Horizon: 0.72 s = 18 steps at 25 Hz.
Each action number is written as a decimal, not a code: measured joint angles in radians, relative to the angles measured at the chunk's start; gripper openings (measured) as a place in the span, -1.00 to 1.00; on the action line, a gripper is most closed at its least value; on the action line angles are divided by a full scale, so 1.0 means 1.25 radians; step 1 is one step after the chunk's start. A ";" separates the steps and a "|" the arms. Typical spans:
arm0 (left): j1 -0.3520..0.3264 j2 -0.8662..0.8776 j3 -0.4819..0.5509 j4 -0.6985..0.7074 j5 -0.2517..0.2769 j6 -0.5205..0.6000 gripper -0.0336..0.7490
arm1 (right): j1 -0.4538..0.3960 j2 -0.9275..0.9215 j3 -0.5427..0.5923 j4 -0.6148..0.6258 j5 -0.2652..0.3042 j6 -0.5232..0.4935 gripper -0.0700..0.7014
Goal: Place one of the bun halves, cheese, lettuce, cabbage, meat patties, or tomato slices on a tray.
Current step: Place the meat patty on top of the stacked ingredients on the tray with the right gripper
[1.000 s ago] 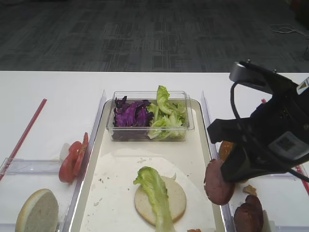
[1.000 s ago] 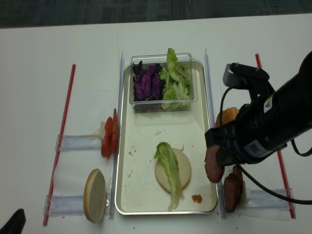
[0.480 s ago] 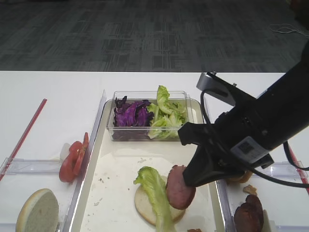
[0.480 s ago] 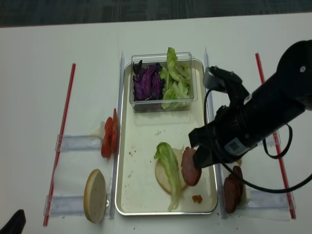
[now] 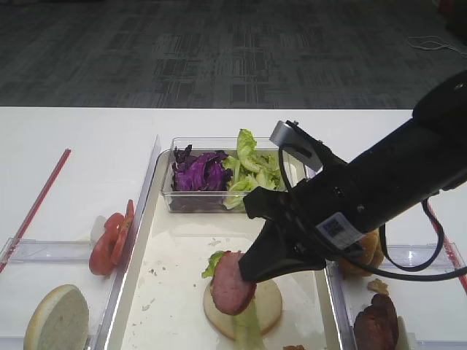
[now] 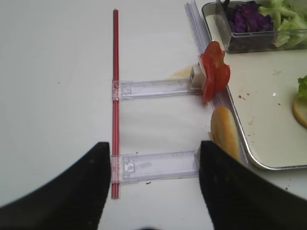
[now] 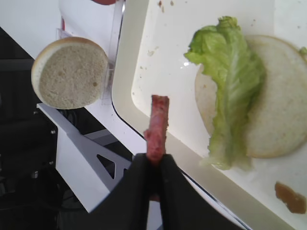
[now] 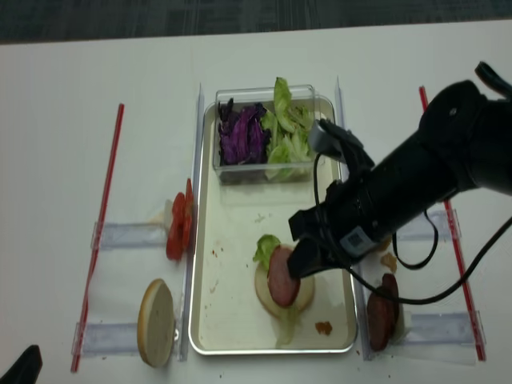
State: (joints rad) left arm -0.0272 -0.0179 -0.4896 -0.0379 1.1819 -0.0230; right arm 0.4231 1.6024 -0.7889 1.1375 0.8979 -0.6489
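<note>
Right claw (image 7: 153, 170) gripped the meat patty (image 7: 157, 125) by its rim, hanging edge-on above the lettuce (image 7: 232, 81)-topped bun half (image 7: 278, 110). Patty looked stiff, light, probably greasy.

Meat patty (image 5: 232, 284) now over the lettuce (image 7: 230, 86)
</note>
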 joint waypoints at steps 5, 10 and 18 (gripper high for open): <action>0.000 0.000 0.000 0.000 0.000 0.000 0.09 | -0.015 0.037 0.000 0.060 0.002 -0.068 -0.63; 0.000 0.000 0.000 0.000 0.000 0.000 0.09 | -0.045 0.073 0.000 0.077 0.012 -0.096 -0.63; 0.000 0.000 0.000 0.000 0.000 0.000 0.09 | -0.047 0.144 -0.001 0.161 0.050 -0.195 -0.63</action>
State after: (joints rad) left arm -0.0272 -0.0179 -0.4896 -0.0379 1.1819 -0.0230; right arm 0.3638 1.7827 -0.7896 1.3385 0.9610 -0.8923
